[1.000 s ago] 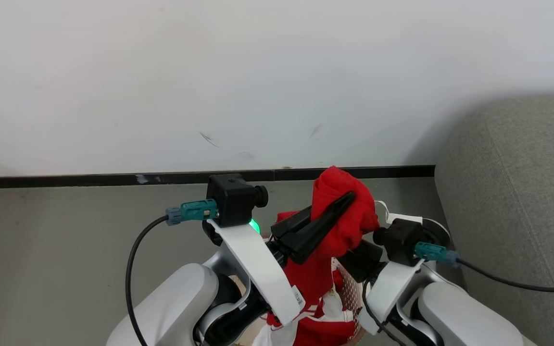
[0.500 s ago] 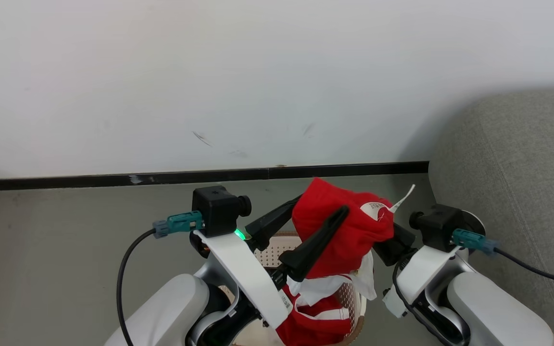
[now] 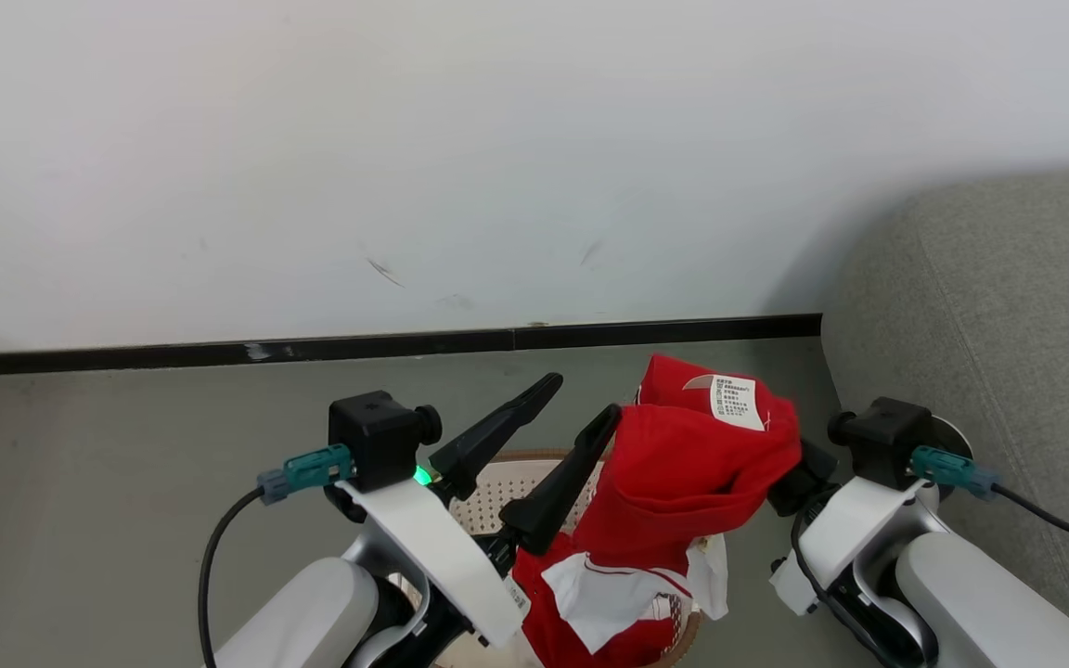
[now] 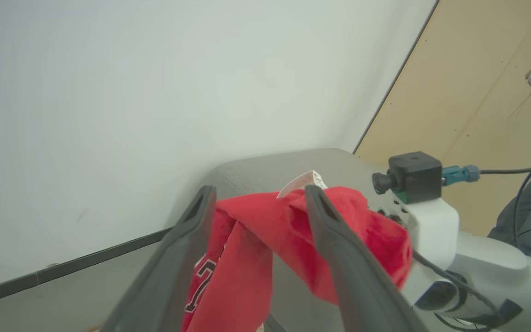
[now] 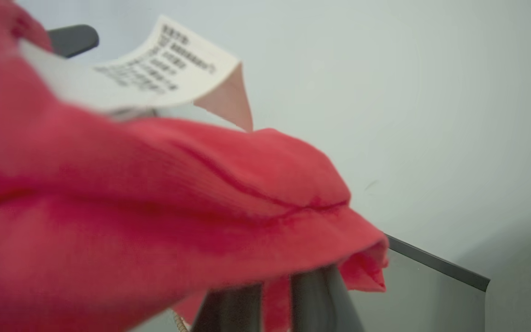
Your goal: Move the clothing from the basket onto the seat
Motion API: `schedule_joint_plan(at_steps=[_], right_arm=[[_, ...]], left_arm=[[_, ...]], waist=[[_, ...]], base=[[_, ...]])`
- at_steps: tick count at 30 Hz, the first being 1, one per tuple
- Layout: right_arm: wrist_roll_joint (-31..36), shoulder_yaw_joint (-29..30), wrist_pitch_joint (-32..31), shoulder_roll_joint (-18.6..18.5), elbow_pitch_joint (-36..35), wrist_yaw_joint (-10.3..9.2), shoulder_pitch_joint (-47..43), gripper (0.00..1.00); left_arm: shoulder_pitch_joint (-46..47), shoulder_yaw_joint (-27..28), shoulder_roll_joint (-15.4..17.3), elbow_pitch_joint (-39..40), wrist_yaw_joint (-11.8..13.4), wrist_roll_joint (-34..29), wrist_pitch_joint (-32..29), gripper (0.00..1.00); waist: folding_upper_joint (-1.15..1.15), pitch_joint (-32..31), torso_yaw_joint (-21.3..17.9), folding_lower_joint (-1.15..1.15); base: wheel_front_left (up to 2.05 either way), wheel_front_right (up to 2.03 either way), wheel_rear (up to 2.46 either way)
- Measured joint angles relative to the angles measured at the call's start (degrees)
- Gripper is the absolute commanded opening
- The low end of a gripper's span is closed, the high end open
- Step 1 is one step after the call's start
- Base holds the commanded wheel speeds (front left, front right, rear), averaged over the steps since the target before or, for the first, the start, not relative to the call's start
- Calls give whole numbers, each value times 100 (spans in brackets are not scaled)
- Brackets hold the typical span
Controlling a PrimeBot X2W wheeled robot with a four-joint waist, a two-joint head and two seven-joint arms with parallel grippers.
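1. One red garment [image 3: 692,464] hangs bunched above the right side of the laundry basket [image 3: 488,487], with its white care label [image 3: 737,401] lying face up on top. It is not on the sofa [image 3: 1008,306], which stands just to the robot's right.
2. More red-and-white clothing [image 3: 613,594] lies in the basket beneath it, and the hanging folds reach down to that heap.
3. The right gripper [image 5: 274,295] is closed on the garment. In the right wrist view its two dark fingers stand close together, with red cloth pinched between them and draped over their tips.
4. A second ago the left gripper [image 3: 579,397] was clamped across this same bundle. Now its fingers are spread wide and hold nothing.
5. The garment sits just beside the left gripper's nearer finger [image 3: 558,478]; whether they touch cannot be told.
6. Since that earlier moment the bundle and the right arm have shifted toward the sofa.
7. The left forearm [image 3: 442,547] rises from the bottom edge, its fingers pointing up and right toward the black skirting [image 3: 405,343].
8. The right forearm [image 3: 869,529] angles inward from the lower right, and its wrist camera [image 3: 882,427] is close to the sofa's edge.
9. In the left wrist view the garment shows beyond the open fingers, with the right arm behind it.
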State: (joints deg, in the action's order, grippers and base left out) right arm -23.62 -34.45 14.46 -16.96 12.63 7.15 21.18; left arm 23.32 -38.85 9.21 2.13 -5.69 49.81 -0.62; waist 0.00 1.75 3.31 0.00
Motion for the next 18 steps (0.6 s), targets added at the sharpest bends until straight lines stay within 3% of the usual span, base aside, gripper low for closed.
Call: schedule_joint_plan(at_steps=[18], right_arm=[[0, 183, -1, -166, -80, 0, -361, 0]], left_arm=[[-526, -58, 201, -78, 4, -108, 321, 100]], waist=[[0, -165, -165, 0]], base=[[0, 0, 0]])
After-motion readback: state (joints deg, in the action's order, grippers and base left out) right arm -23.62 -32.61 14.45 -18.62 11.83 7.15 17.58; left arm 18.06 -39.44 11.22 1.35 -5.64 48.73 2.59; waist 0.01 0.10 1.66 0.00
